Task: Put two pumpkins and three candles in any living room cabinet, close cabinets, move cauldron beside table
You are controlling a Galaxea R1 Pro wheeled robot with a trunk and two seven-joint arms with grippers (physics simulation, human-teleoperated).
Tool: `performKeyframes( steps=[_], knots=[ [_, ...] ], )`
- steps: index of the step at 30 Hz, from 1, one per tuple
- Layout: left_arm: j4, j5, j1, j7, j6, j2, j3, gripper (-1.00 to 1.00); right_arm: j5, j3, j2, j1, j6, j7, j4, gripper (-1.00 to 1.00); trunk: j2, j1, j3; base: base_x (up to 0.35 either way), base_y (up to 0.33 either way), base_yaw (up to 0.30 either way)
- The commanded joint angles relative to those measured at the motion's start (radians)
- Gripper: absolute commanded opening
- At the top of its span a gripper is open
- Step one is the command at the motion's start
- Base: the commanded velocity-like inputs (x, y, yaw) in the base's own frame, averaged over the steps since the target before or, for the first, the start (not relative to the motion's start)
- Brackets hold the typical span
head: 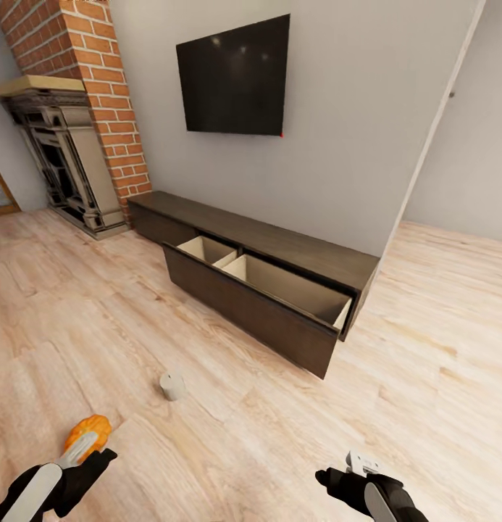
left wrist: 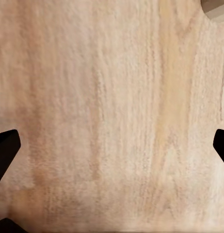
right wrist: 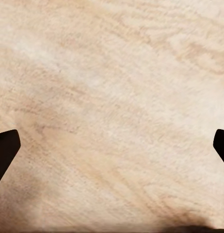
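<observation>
Head view, cabinet [head: 265,304] drawer pulled open (pale inside), candle [head: 172,386] on floor [head: 424,377] before it, pumpkin [head: 86,433] nearer left gripper [left wrist: 112,145], both grippers spread wide, right gripper [right wrist: 112,145] over bare boards.

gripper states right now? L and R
Left gripper: open, nothing between the fingers, bare wooden floor under it.
Right gripper: open, empty, also over the floor.

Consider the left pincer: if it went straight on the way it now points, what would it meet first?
Probably the bare wooden floor: the left pincer, open, looks straight down at it. The candle sits off at the edge, outside that line.
</observation>
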Motion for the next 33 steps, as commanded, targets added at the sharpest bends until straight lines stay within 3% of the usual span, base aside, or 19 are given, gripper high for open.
performKeyframes(
  steps=[1, 22, 33],
  knots=[
    [-0.002, 0.011, -0.001, 0.009, 0.003, 0.000, 0.001, 1.00, -0.011, 0.005, -0.001, 0.000, 0.002, -0.010, -0.002, 1.00, 0.000, 0.000, -0.001, -0.025, -0.051, 0.282],
    [-0.003, 0.011, -0.001, 0.007, 0.003, 0.000, 0.002, 1.00, -0.011, 0.006, -0.001, -0.001, 0.002, -0.010, -0.002, 1.00, 0.000, 0.000, -0.001, -0.002, -0.004, 0.282],
    [-0.002, 0.010, 0.000, 0.007, 0.004, 0.000, 0.002, 1.00, -0.011, 0.006, -0.002, -0.001, 0.002, -0.010, -0.002, 1.00, 0.077, -0.042, 0.034, 0.000, 0.000, 0.282]
  ],
)
